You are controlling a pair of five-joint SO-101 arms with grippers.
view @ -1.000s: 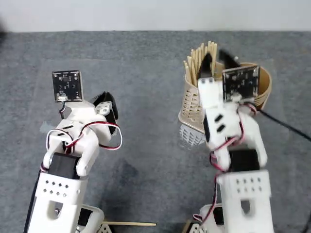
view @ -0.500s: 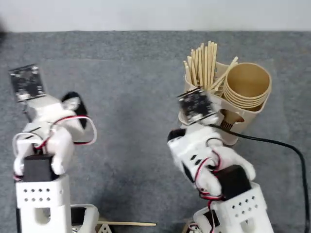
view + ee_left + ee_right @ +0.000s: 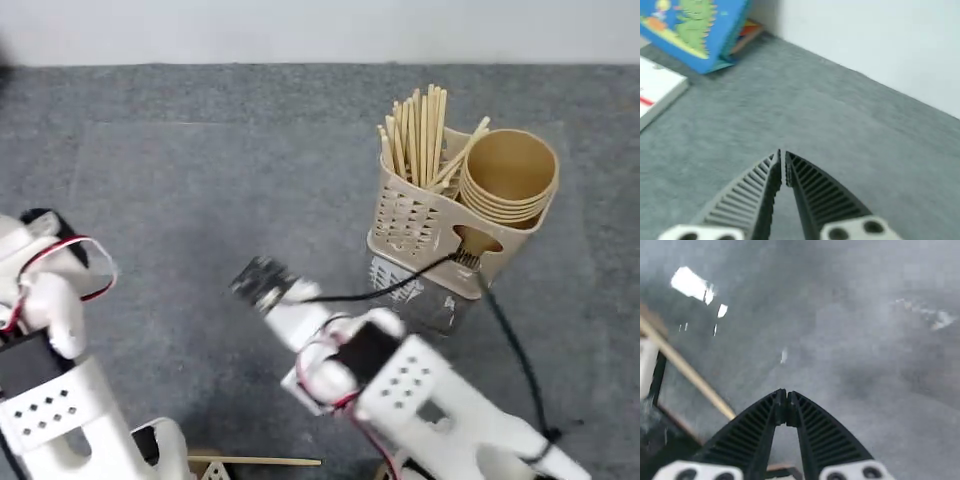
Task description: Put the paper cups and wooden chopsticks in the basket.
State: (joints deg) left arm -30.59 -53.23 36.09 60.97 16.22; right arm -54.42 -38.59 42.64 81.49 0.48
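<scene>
Left gripper [image 3: 781, 156] is seen with fingers pressed together, nothing held, over bare grey mat [image 3: 850, 130]; a blue picture book [image 3: 695, 25] and a white flat item [image 3: 655, 90] are seen beyond it by the white wall [image 3: 870, 35]. Right gripper [image 3: 786, 396] is also closed tip to tip, empty, above the mat, with 1 loose chopstick [image 3: 687, 371] seen lying flat near it. In the high view the left arm [image 3: 40, 330] is placed well apart from the basket [image 3: 415, 225], far off on the chopstick-compartment side; the right arm [image 3: 400, 385] is placed near the basket, in front of it. 1 black cable [image 3: 505, 335] is run from the right arm across the basket's front face. Inside the basket, a bundle of wooden chopsticks [image 3: 420, 125] is stood upright and fanned in 1 compartment, and a nested stack of paper cups [image 3: 510, 170] is seated in the compartment just beside it. The loose chopstick [image 3: 265, 461] is left outside the basket, well apart from it, flat on the mat by the arm bases.
</scene>
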